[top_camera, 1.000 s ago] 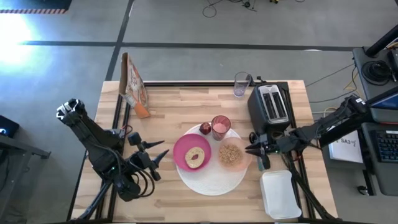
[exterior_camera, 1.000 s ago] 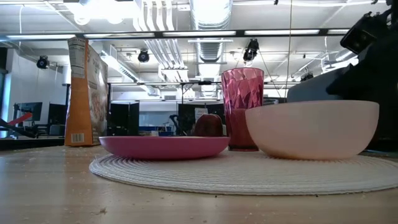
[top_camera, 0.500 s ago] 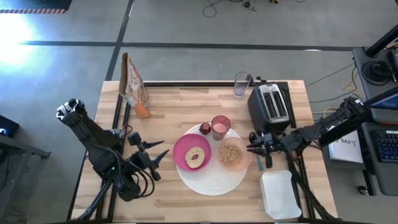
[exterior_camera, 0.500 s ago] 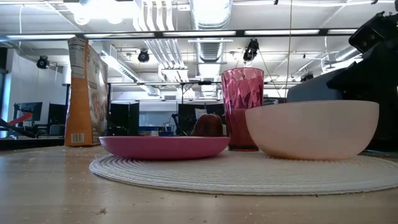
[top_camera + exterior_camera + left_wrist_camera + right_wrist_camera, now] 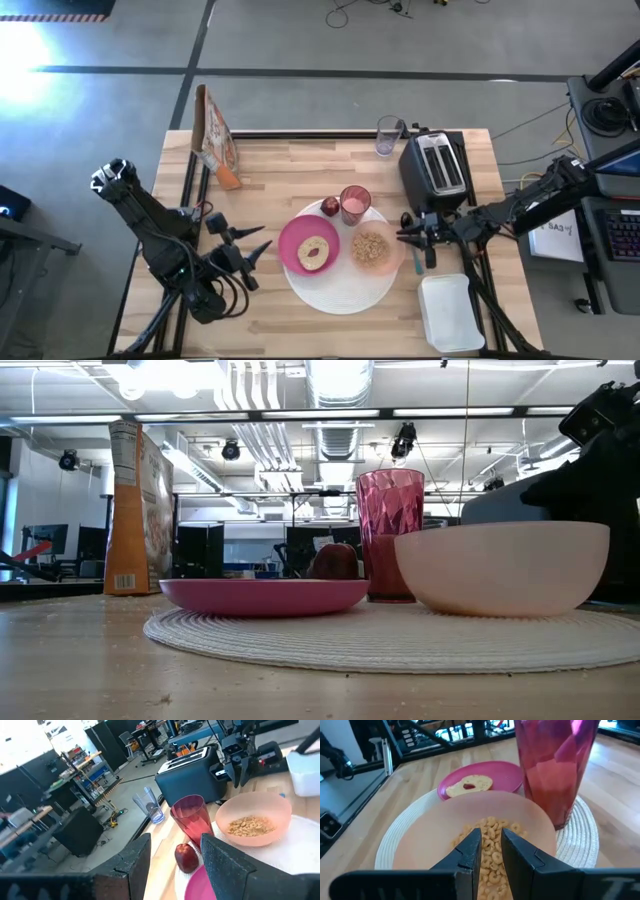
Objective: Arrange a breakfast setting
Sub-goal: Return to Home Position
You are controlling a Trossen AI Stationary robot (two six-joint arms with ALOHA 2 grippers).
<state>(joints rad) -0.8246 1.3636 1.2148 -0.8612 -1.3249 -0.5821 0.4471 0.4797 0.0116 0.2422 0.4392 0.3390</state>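
While the right gripper point(image 5: 399, 238) hangs just beside the right rim of the peach bowl point(image 5: 352, 240), its two fingers stand only a narrow slit apart and hold nothing (through that slit the right wrist view shows cereal point(image 5: 492, 852) and no object between the pads). Whether a fingertip touches the rim cannot be told. The right arm reaches in low from the table's right edge, stretched nearly flat between the black toaster point(image 5: 435, 170) and the white tray point(image 5: 450, 310), with the gripper pointing left at the bowl.

The left gripper point(image 5: 266, 236) is partly open and empty, its fingers point(image 5: 131, 865) clearly parted in its own wrist view. It sits near the pink plate point(image 5: 292, 250) without touching it, off the round white mat point(image 5: 345, 290). The left arm is folded back on itself at the table's point(image 5: 280, 180) left front corner, gripper aimed right toward the plate.

On the mat, the plate lies at the left and carries a bagel point(image 5: 314, 250). The bowl of cereal sits just to the plate's right. Behind them, at the mat's far edge, the pink cup point(image 5: 355, 205) stands upright with a small red fruit point(image 5: 330, 207) just beside it on the left. A cereal box point(image 5: 215, 135) stands at the far left of the table, and a clear glass point(image 5: 388, 135) near the toaster.
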